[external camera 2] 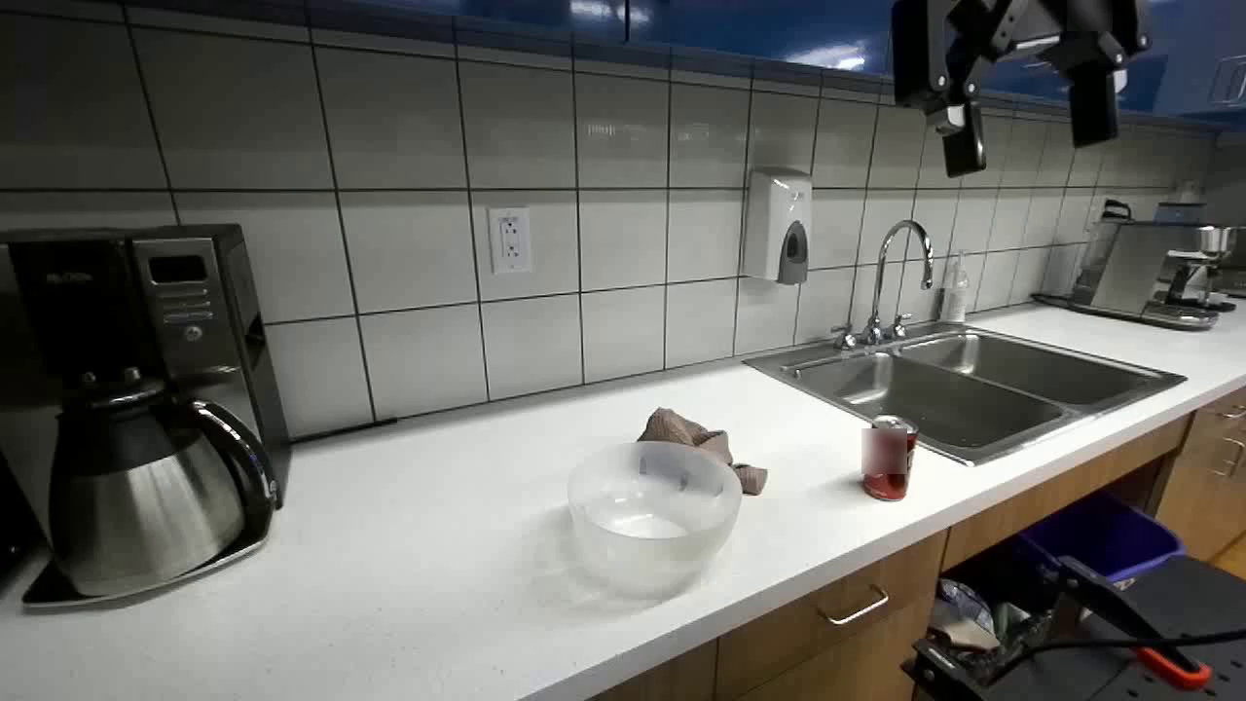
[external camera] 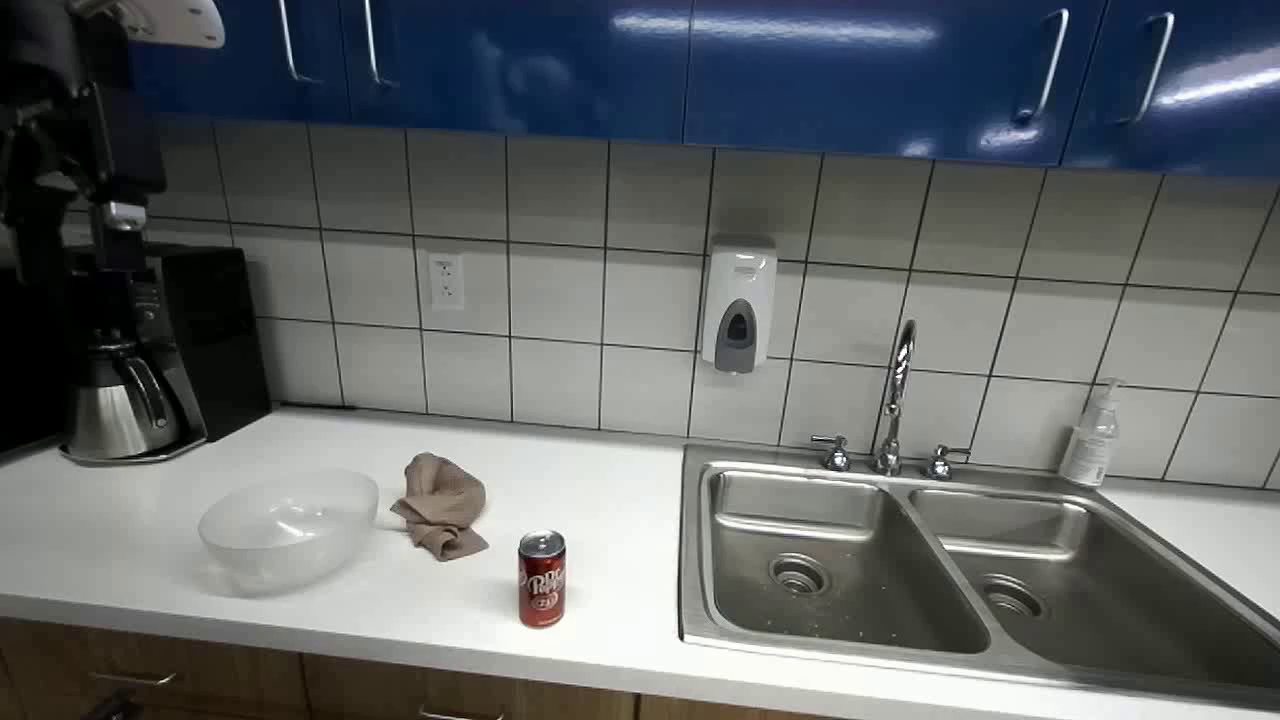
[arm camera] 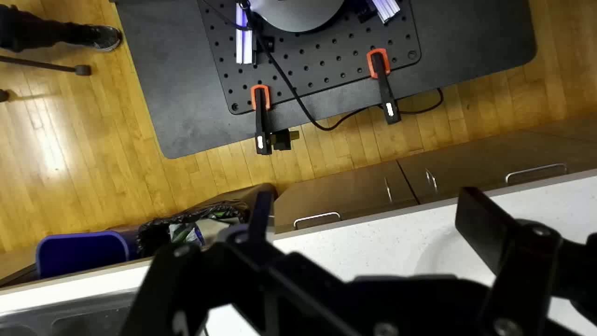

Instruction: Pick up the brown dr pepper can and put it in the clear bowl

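Observation:
The Dr Pepper can (external camera: 542,590) is dark red-brown and stands upright on the white counter near its front edge. It also shows in an exterior view (external camera 2: 888,482), between bowl and sink. The clear frosted bowl (external camera: 275,572) stands upright on the counter, apart from the can; it also shows in an exterior view (external camera 2: 638,565). It looks empty. My gripper (external camera 2: 1030,129) is high above the counter, touching neither. In the wrist view my gripper (arm camera: 368,217) has its fingers wide apart with nothing between them. The can is out of view there; a faint curved edge may be the bowl.
A crumpled brown cloth (external camera: 440,505) lies beside the bowl. A double steel sink (external camera: 690,560) with a tall faucet (external camera: 898,390) is beyond the can. A coffee maker (external camera 2: 161,419) stands at the counter's far end. Blue cabinets (external camera: 520,70) hang above. A soap dispenser (external camera: 740,305) is on the wall.

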Controlling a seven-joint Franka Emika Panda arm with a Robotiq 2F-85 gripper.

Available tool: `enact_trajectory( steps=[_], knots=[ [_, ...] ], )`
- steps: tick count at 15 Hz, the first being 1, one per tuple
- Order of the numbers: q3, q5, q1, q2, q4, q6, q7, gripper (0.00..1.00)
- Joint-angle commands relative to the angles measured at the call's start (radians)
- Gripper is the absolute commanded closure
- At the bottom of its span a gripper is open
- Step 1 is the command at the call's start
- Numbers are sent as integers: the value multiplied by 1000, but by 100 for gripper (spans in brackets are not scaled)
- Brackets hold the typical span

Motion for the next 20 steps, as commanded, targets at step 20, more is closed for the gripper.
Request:
enact_trajectory(
  steps=[20],
  knots=[
    [-163,-185,-56,-39,-149,173,-151,0]
  ],
)
